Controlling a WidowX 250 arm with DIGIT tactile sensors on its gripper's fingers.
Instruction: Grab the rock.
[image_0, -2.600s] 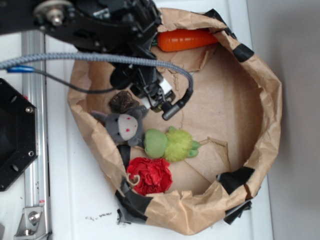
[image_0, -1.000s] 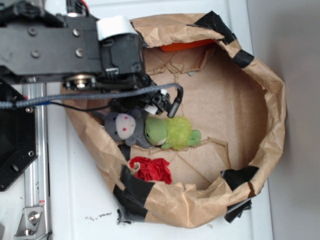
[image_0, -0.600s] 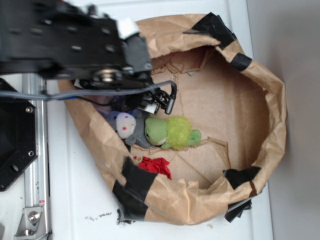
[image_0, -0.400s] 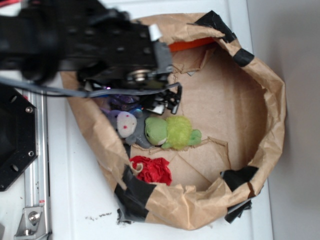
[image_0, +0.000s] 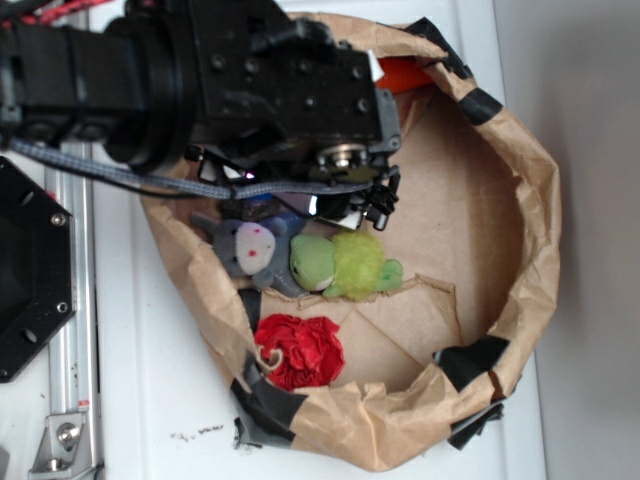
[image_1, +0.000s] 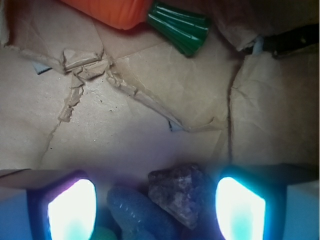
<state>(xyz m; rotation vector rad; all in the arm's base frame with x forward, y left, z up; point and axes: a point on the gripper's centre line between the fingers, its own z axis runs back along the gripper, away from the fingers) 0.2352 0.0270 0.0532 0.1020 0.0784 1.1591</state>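
Rock (image_1: 182, 194): dark, rough, angular, purplish-brown, sits between my gripper (image_1: 156, 210) fingers; jaws spread, not touching it.

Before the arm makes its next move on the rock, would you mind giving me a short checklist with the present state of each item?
1. Rock between the gripper jaws: ok, in the wrist view.
2. Jaws apart enough to take it: ok, gaps on both sides.
3. Nothing else between the jaws: not ok, a dark bluish-grey object lies against the rock.
4. Carrot away from the jaws: ok.
5. Rock visible in the exterior view: partly, the arm hides the rest.
6. Jaw height at the rock: cannot tell.
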